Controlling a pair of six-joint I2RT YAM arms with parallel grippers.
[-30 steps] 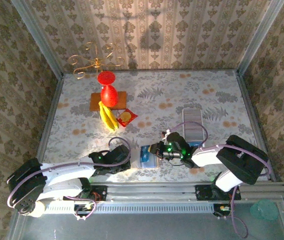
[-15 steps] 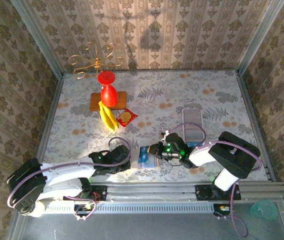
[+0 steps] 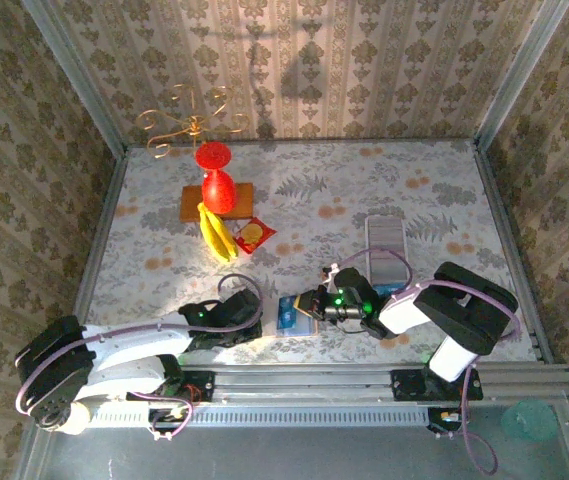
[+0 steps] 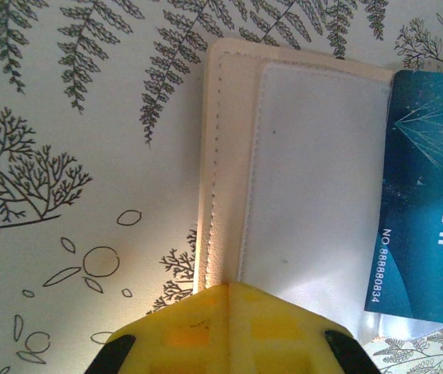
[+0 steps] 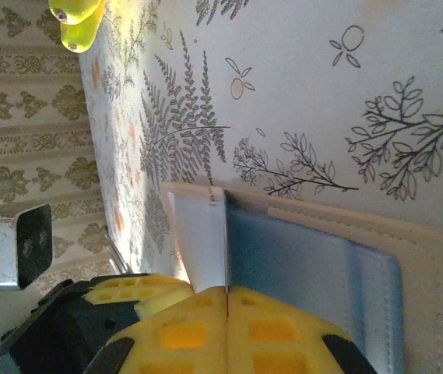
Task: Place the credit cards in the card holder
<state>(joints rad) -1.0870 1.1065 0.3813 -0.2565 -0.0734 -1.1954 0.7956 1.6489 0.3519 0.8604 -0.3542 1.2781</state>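
Cream wallet, left wrist view: the wallet lies open and flat on the fern-print table, a clear window pocket facing up.
Blue card, same view: the blue card, printed "VIP" with a number along its edge, is held over the wallet by the right gripper, its left edge against the window pocket. I cannot tell if it is tucked in.
Left gripper, same view: the yellow fingers of the left gripper are pressed together over the wallet's near edge. I cannot tell if a layer is caught between them.
Right gripper, right wrist view: the right gripper also has its yellow fingers pressed together at the wallet's edge. A thin upright edge runs straight into the seam between them, a white flap on one side and a bluish pocket on the other.
Background, same view: bananas lie far off at the top.
Wallet and card, top view: both are near the table's front edge, between the two grippers, which meet them from left and right.
Other things, top view: a grey tray sits behind the right gripper. A snack packet and a red vase stand close together, left of centre.
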